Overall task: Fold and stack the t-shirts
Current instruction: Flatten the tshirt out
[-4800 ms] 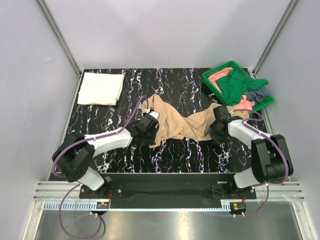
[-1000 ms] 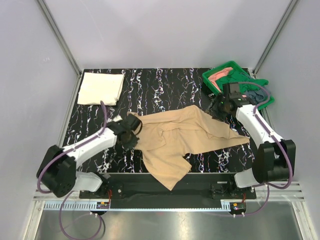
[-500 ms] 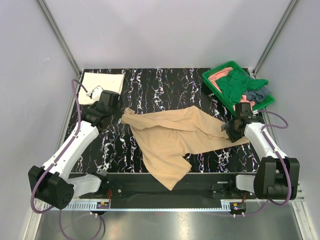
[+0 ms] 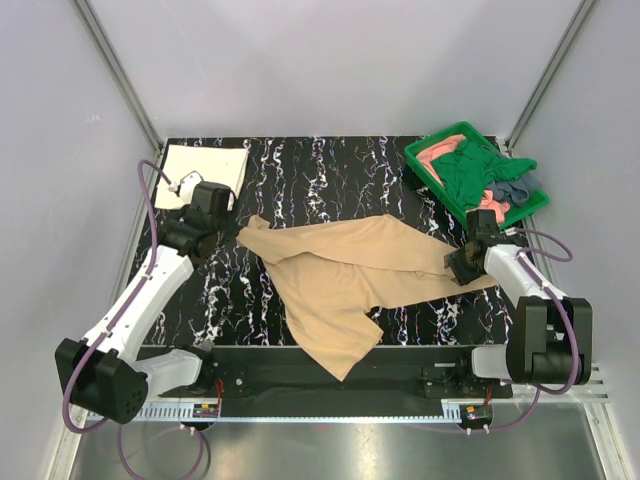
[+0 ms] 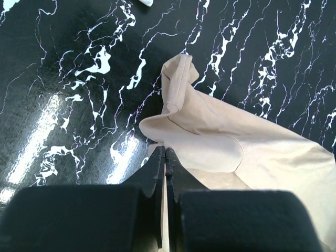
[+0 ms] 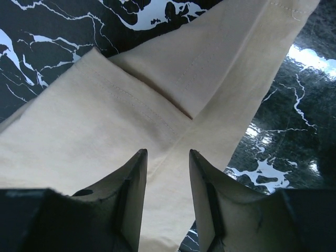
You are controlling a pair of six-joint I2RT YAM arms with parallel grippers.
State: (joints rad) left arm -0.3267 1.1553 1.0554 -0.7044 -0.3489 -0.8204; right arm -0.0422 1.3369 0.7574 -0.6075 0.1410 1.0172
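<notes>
**Top:** tan t-shirt now lies spread at centre of table. L gripper holds its left end, drawn up and to the left.
**L wrist:** jaws shut on shirt cloth, holding it up.
**R wrist:** R gripper part-open, narrowing astride right hem, nothing pinched yet. Prob. regrasp; fold pending.

The table is black with white marble veining. A tan t-shirt lies spread loosely across its middle, wrinkled, with its near part running over the table's near edge. A cream-white t-shirt lies folded flat in the far left corner. A green tray sits at an angle in the far right corner, well apart from the folded shirt.
</notes>
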